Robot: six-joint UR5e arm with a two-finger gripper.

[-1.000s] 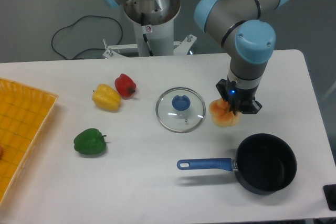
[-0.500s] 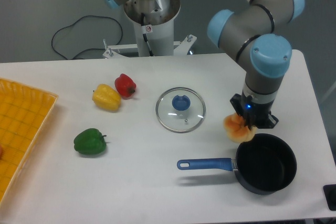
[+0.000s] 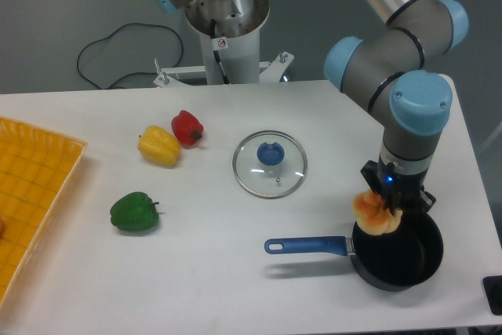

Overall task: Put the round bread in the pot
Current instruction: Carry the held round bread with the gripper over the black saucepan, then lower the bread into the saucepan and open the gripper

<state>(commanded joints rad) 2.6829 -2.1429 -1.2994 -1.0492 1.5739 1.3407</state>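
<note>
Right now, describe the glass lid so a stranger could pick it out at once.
Start at the white table and look near its middle, left of the black pot with the blue handle. The glass lid lies flat there, alone. It is the only clear disc, with a blue knob at its centre.

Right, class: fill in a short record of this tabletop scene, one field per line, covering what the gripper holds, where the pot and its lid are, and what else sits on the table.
gripper: shut on the golden-tan round bread, held over the pot's back-left rim
pot: black round saucepan with a long blue handle, empty, handle pointing left
lid: round glass lid with a blue knob, flat on the table, left of the pot and farther back
peppers: yellow bell pepper touching red bell pepper; green bell pepper apart, nearer the camera
tray: yellow-orange tray at the left edge
</note>
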